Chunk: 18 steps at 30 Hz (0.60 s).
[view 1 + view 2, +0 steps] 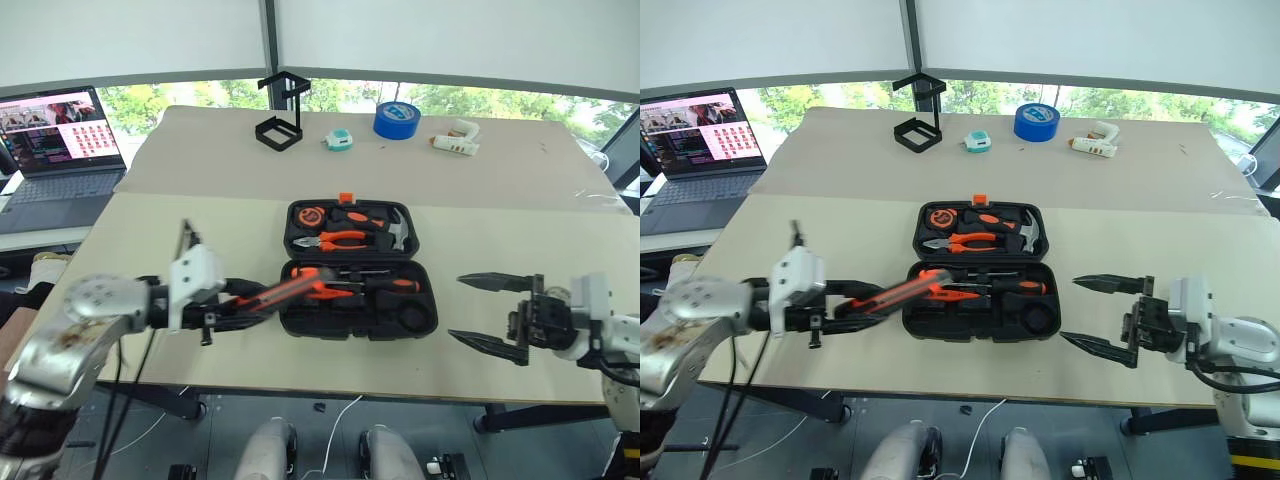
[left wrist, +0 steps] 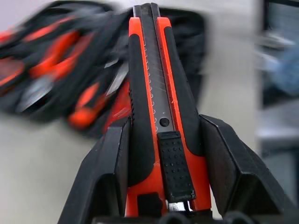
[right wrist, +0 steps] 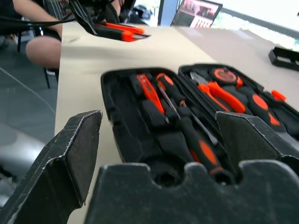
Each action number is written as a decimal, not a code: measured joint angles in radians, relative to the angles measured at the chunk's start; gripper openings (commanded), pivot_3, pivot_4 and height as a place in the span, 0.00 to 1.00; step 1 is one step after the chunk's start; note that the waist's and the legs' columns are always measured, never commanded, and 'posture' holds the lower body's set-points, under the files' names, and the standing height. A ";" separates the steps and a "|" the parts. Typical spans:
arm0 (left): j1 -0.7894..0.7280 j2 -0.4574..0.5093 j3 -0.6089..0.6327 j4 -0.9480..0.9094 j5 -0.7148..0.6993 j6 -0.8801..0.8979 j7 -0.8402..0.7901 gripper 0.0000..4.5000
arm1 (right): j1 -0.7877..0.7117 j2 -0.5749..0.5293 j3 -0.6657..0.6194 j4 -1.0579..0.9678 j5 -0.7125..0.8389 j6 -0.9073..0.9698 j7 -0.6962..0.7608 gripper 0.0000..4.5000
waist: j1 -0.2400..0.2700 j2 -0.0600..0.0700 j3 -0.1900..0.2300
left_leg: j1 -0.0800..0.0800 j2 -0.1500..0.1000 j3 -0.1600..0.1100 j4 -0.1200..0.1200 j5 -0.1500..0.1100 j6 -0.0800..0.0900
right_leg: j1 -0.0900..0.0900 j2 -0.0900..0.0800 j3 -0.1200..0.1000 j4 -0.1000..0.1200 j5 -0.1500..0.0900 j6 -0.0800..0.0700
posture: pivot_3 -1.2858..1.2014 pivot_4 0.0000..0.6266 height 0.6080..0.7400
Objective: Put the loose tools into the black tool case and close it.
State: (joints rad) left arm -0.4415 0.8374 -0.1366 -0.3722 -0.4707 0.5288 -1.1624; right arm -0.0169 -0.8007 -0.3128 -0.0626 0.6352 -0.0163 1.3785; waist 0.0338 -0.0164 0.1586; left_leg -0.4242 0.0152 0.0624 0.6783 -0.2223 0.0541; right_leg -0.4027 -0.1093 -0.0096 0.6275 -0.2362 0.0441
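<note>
The black tool case (image 1: 425, 262) lies open in the middle of the table, its lid half on the far side holding pliers and a hammer. Orange-and-black screwdrivers (image 1: 375, 285) lie in its near half. My left gripper (image 1: 250, 305) is shut on the orange-and-black utility knife (image 1: 292, 288), held above the table at the case's left edge with its tip over the near half. The left wrist view shows the knife (image 2: 159, 88) clamped between both fingers (image 2: 110, 158). My right gripper (image 1: 482, 313) hangs open to the right of the case, facing it, with nothing between its fingers (image 3: 77, 144).
At the table's far end stand a black open-frame stand (image 1: 279, 118), a small teal object (image 1: 340, 141), a big blue tape roll (image 1: 397, 119) and a white glue gun (image 1: 455, 140). A laptop (image 1: 60, 140) sits far left. A person's leg (image 3: 44, 46) shows beside the table.
</note>
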 measured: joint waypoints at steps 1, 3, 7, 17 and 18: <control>-0.068 -0.026 -0.056 0.019 0.031 0.004 -0.008 0.39 | 0.009 -0.003 -0.011 -0.002 0.000 0.001 -0.001 1.00 | 0.000 0.000 0.000 | 0.000 0.000 0.000 0.000 0.000 0.000 | 0.000 0.001 0.001 0.000 0.000 0.000 | 0.52 0.24 1.00; -0.187 -0.069 -0.180 0.062 0.122 0.008 -0.014 0.39 | 0.016 -0.007 -0.016 -0.009 -0.002 0.003 -0.006 1.00 | 0.000 -0.001 0.000 | 0.000 -0.001 0.001 0.000 0.000 0.000 | 0.000 0.003 0.002 0.000 0.000 0.002 | 0.52 0.24 1.00; -0.282 -0.128 -0.344 0.127 0.228 0.069 -0.029 0.39 | 0.078 0.003 -0.022 -0.053 -0.001 0.017 -0.038 1.00 | -0.019 -0.002 0.001 | 0.000 0.000 0.000 -0.001 0.000 0.000 | -0.002 0.004 0.003 0.002 -0.003 0.003 | 0.52 0.24 1.00; -0.304 -0.087 -0.403 0.138 0.335 0.133 -0.045 0.39 | 0.116 0.017 -0.026 -0.134 0.007 0.045 -0.108 1.00 | -0.021 -0.002 0.002 | 0.000 0.000 -0.001 -0.001 0.000 0.000 | -0.001 0.004 0.003 0.002 -0.003 0.003 | 0.52 0.24 1.00; -0.301 -0.083 -0.403 0.133 0.335 0.133 -0.051 0.39 | 0.116 0.017 -0.026 -0.137 0.007 0.047 -0.114 1.00 | -0.019 -0.002 0.002 | 0.000 0.001 -0.001 -0.001 0.000 0.000 | -0.001 0.004 0.003 0.002 -0.003 0.003 | 0.52 0.24 1.00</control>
State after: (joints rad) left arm -0.7421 0.7546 -0.5396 -0.2396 -0.1359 0.6623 -1.2133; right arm 0.0996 -0.7836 -0.3389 -0.1996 0.6424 0.0303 1.2649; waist 0.0143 -0.0186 0.1605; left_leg -0.4244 0.0158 0.0612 0.6778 -0.2226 0.0545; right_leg -0.4039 -0.1055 -0.0065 0.6299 -0.2390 0.0471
